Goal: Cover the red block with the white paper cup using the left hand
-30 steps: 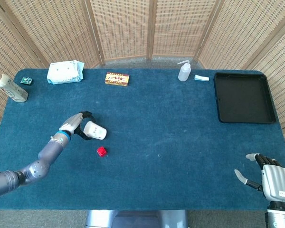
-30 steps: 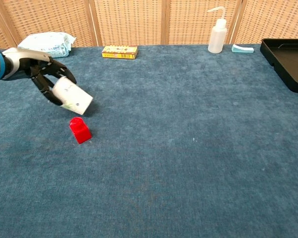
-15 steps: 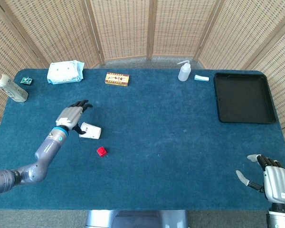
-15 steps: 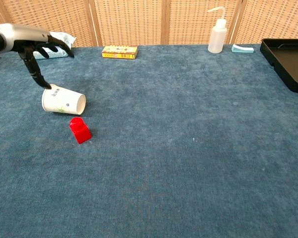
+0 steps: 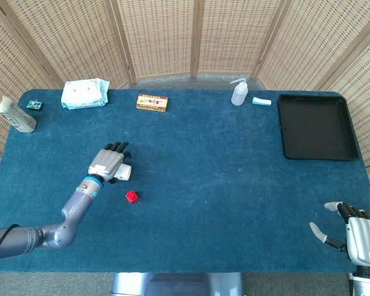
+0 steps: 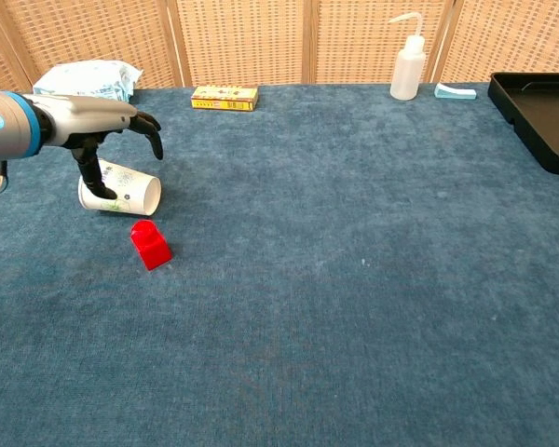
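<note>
The white paper cup [image 5: 124, 173] [image 6: 128, 192] lies on its side on the blue table, its mouth facing left. Just in front of it stands the small red block [image 5: 131, 197] [image 6: 150, 245], uncovered and apart from the cup. My left hand [image 5: 109, 163] [image 6: 101, 123] hovers over the cup's mouth end with fingers spread; its thumb reaches down across the front of the cup, and I cannot tell if it touches. My right hand [image 5: 357, 231] hovers at the near right table edge, fingers apart and empty, seen only in the head view.
Along the far edge sit a tissue pack [image 5: 84, 94], a yellow box [image 5: 152, 102], a squeeze bottle [image 5: 238, 92] and a small eraser-like piece [image 5: 262, 101]. A black tray [image 5: 316, 126] lies at the far right, a lotion bottle [image 5: 9, 113] at the far left.
A second ago my left hand held the cup tilted above the table. The cup dropped onto its side, the hand lifted off, and it has now come back over the cup.
</note>
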Robot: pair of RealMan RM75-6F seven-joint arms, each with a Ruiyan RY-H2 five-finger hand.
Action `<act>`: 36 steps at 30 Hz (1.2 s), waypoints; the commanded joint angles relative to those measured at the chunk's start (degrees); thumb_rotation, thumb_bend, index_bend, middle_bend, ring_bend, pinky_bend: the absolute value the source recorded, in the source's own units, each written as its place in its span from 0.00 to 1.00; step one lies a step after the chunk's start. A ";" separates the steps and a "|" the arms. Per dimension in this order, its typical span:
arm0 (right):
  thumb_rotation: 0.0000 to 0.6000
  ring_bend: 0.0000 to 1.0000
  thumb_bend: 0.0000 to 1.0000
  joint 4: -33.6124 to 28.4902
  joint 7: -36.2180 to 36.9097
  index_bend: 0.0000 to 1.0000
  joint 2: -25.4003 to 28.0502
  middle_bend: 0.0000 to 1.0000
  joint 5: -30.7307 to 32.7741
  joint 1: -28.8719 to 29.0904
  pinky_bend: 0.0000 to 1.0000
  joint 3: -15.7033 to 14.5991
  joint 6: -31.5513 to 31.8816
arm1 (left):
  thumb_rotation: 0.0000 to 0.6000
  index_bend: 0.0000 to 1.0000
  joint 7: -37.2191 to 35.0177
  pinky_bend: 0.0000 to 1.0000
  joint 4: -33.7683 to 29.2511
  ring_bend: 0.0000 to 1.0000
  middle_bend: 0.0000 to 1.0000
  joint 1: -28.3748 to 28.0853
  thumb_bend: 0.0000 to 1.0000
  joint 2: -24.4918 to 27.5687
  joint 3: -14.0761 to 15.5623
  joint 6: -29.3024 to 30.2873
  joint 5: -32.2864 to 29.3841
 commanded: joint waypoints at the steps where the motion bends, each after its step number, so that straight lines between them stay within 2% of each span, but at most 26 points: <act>1: 0.24 0.42 0.28 0.05 0.23 0.37 0.14 0.42 0.05 -0.08 0.37 -0.05 -0.06 | 1.00 0.25 0.77 0.08 0.63 0.00 0.04 0.01 0.25 -1.07 0.08 0.65 0.28; 10: 0.24 0.42 0.28 0.31 1.06 0.37 0.26 0.42 0.23 -0.26 0.37 0.05 -0.03 | 1.00 0.28 0.60 0.08 2.67 0.00 0.04 0.01 0.25 -3.28 -0.65 -0.72 -1.52; 19: 0.24 0.43 0.28 0.44 1.42 0.37 0.38 0.42 0.13 -0.45 0.38 -0.20 -0.20 | 1.00 0.49 2.00 0.08 4.91 0.00 0.04 0.55 0.25 -5.51 -0.69 0.84 -2.58; 22: 0.24 0.42 0.28 0.30 1.37 0.37 0.45 0.42 0.08 -0.45 0.38 -0.13 -0.13 | 1.00 0.51 1.47 0.08 4.64 0.00 0.04 0.93 0.25 -5.49 -1.30 1.27 -2.56; 27: 0.24 0.43 0.28 0.00 1.14 0.37 0.52 0.42 -0.09 -0.38 0.38 -0.09 -0.17 | 1.00 0.51 -2.63 0.08 2.00 0.00 0.04 2.02 0.25 -3.52 -4.04 1.01 -1.83; 29: 0.24 0.42 0.28 -0.10 1.04 0.37 0.40 0.42 -0.19 -0.29 0.38 -0.10 -0.27 | 1.00 0.51 -8.21 0.08 -0.79 0.00 0.04 3.19 0.25 -1.24 -6.96 -0.96 -1.55; 36: 0.24 0.43 0.28 -0.39 0.55 0.37 -0.07 0.42 -0.57 0.03 0.38 -0.13 -0.61 | 1.00 0.51 -24.73 0.08 -7.51 0.00 0.06 7.29 0.24 5.42 -13.78 -8.67 0.14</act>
